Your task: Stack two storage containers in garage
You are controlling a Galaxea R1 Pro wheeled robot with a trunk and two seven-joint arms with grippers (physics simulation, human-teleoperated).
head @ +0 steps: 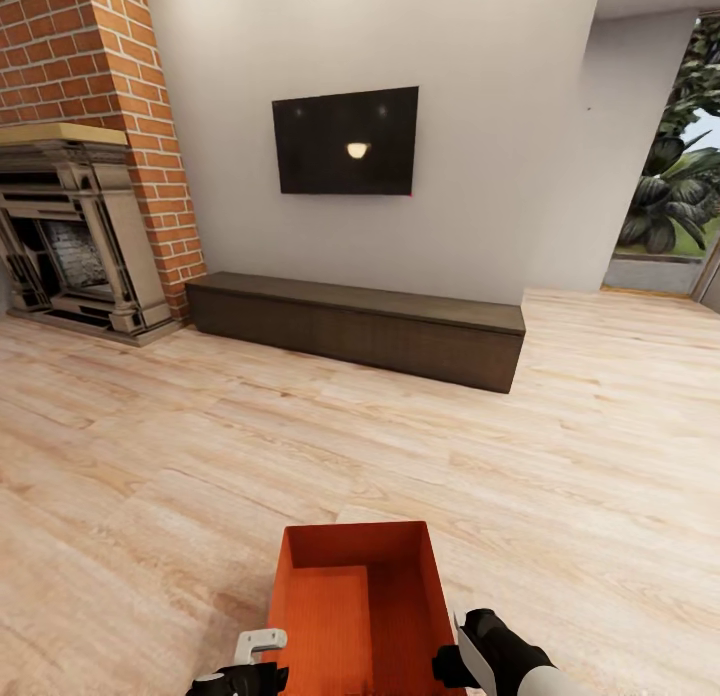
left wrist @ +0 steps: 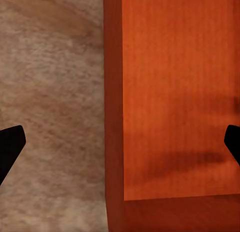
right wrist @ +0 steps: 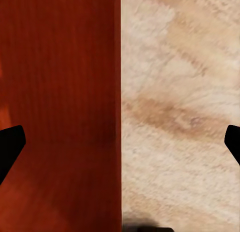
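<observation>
Storage container (head: 360, 606): orange-red, topless, rectangular, upright walls, finely ribbed bottom; well in front of the long dark cabinet (head: 358, 326), nearest the camera, over the light wood-plank floor (head: 200, 456). Resting on the planks, not lifted.

Left tool (left wrist: 120, 142): at the container's left wall, fingers spread wide, wall rim between them, one finger (left wrist: 10, 144) over the planks, the other over the ribbed bottom. No contact with the wall seen; open.

Right tool (right wrist: 120, 142): at the container's right wall, fingers likewise wide apart, one finger (right wrist: 10, 144) over the container's inside, the other over the planks. Open, no visible contact.

Surroundings, relative to the cabinet: wall TV (head: 346, 140) above it; brick fireplace (head: 70, 226) just beside its left end; doorway with green plants (head: 675, 176) beyond its right end.
</observation>
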